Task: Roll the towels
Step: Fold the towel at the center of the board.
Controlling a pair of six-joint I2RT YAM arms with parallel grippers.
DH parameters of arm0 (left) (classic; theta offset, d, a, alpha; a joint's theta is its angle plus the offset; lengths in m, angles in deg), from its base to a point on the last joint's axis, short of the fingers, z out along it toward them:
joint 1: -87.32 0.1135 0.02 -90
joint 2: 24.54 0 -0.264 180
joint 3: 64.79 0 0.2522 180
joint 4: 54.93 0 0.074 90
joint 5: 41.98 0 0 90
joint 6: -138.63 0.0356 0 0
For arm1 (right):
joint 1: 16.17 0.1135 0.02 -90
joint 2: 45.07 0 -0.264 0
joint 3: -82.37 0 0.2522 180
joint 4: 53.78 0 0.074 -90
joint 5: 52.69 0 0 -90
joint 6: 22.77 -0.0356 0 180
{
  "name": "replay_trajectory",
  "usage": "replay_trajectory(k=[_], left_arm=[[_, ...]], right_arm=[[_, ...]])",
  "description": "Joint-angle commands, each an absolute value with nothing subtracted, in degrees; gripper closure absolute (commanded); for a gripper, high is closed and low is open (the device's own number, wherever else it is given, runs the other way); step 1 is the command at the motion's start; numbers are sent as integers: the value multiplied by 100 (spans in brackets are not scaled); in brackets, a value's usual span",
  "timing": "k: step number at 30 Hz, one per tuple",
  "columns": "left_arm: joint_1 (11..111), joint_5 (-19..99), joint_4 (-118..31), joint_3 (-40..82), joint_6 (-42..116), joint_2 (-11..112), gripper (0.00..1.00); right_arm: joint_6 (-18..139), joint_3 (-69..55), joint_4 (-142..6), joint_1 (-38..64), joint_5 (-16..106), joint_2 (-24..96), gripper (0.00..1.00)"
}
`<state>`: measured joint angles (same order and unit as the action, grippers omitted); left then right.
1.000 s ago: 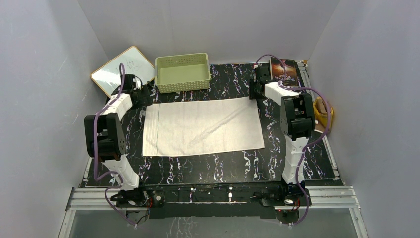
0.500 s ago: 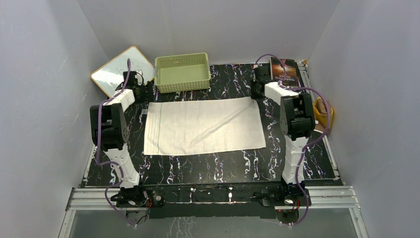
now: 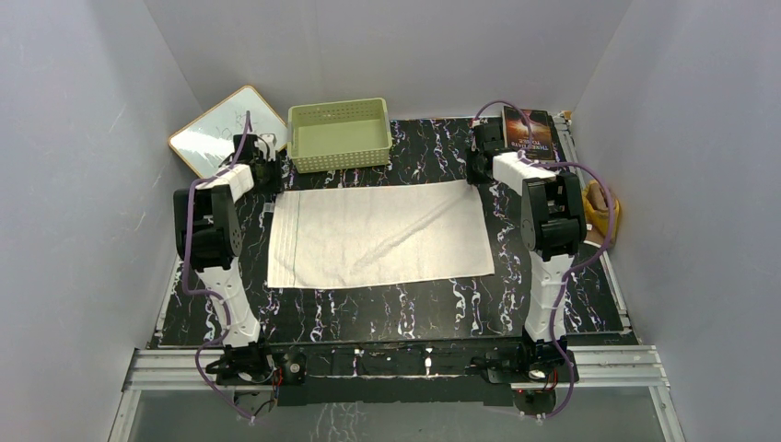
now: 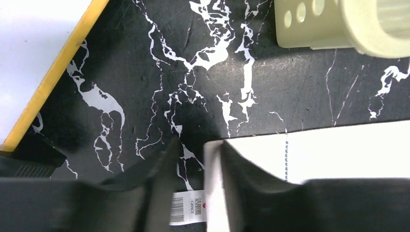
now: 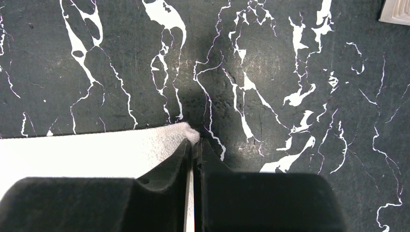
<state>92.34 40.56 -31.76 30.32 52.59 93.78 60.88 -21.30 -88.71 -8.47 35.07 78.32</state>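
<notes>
A white towel (image 3: 378, 235) lies spread flat on the black marbled table (image 3: 387, 318). My left gripper (image 3: 265, 177) is low at its far left corner. In the left wrist view that gripper (image 4: 199, 147) stands partly open astride the towel's edge (image 4: 212, 193); the towel (image 4: 338, 150) runs under one finger (image 4: 246, 188), and the other finger (image 4: 157, 188) is apart from it. My right gripper (image 3: 476, 173) is at the far right corner. It (image 5: 195, 144) is shut on a pinched bit of the white towel (image 5: 96, 150). A brown and yellow towel (image 3: 600, 207) lies off the table's right edge.
A pale green perforated basket (image 3: 339, 134) (image 4: 338, 24) stands at the back, just beyond the left gripper. A whiteboard (image 3: 226, 129) (image 4: 34, 43) leans at the back left. A dark book (image 3: 528, 132) lies at the back right. A sewn label (image 4: 191, 208) sticks out at the towel's corner.
The left arm reached further back to the towel's far left corner and its jaws narrowed round the edge. The right gripper closed on the far right corner.
</notes>
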Motion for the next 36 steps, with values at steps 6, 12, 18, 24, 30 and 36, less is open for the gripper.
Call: replay_trajectory(k=[6, 12, 18, 24, 30, 36], left_arm=[[9230, 3476, -2959, 3195, 5271, 9424, 100], [9272, 3551, -3230, 3425, 5251, 9118, 100], [9311, 3958, -3673, 3465, 5312, 8738, 100], [9356, 3984, -4365, 2763, 5110, 8109, 100], [9349, 4129, -5760, 816, 4432, 7029, 100], [9331, 4380, -6115, -366, 4034, 6186, 100]], right_arm=[[5944, -2375, -8896, -874, 3571, 7649, 100], [5698, -2791, -8823, -934, 3679, 7600, 100], [5549, -3163, -8766, -972, 3539, 7544, 100], [5362, -2828, -8788, -967, 3492, 7252, 100], [4989, -1151, -7828, -954, 2897, 6195, 100], [4892, -49, -7582, -933, 2783, 5309, 100]])
